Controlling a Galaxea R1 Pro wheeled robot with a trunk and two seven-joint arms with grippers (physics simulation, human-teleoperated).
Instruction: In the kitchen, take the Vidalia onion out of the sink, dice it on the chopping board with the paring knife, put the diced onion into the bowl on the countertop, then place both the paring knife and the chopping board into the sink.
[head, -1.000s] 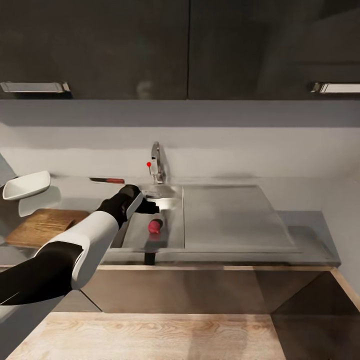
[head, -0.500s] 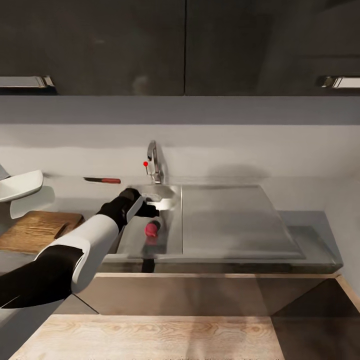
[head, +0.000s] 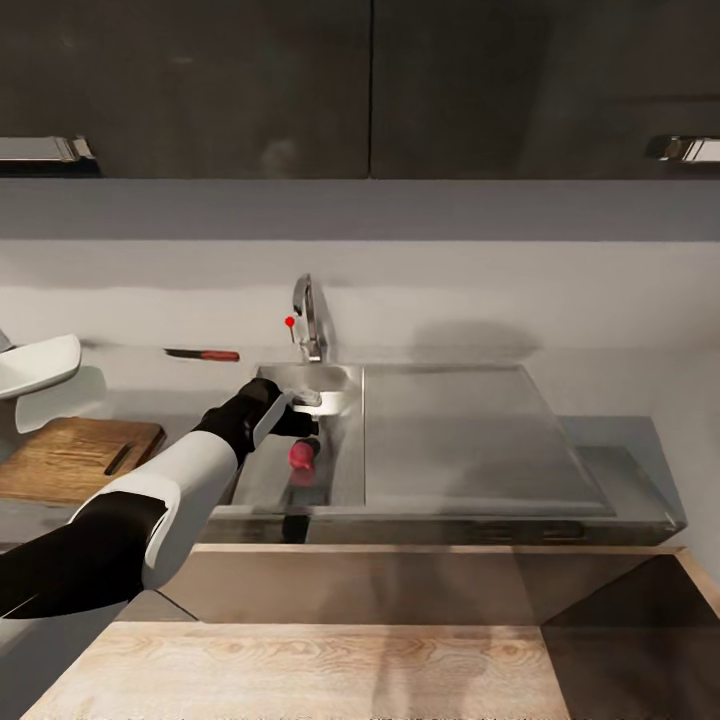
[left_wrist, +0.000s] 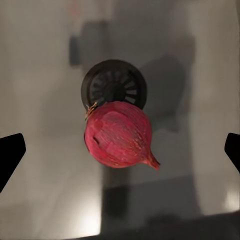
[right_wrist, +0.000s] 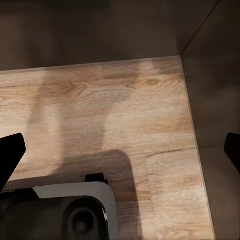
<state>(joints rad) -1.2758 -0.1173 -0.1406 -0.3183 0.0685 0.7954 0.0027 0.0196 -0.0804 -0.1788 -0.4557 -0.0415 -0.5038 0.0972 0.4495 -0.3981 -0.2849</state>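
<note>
Left wrist view is showing our left gripper hanging spread wide and empty over the Vidalia onion, which is lying beside the drain in the sink, so we are judging the pickup, dicing, bowling and clean-up all undone

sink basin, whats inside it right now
A pinkish-red round onion lies on the floor of the matte grey metal sink basin, beside the dark round drain and overlapping its edge in the left wrist view. The open left pincer hovers above. The basin's near-left part is hidden by the arm.
</note>
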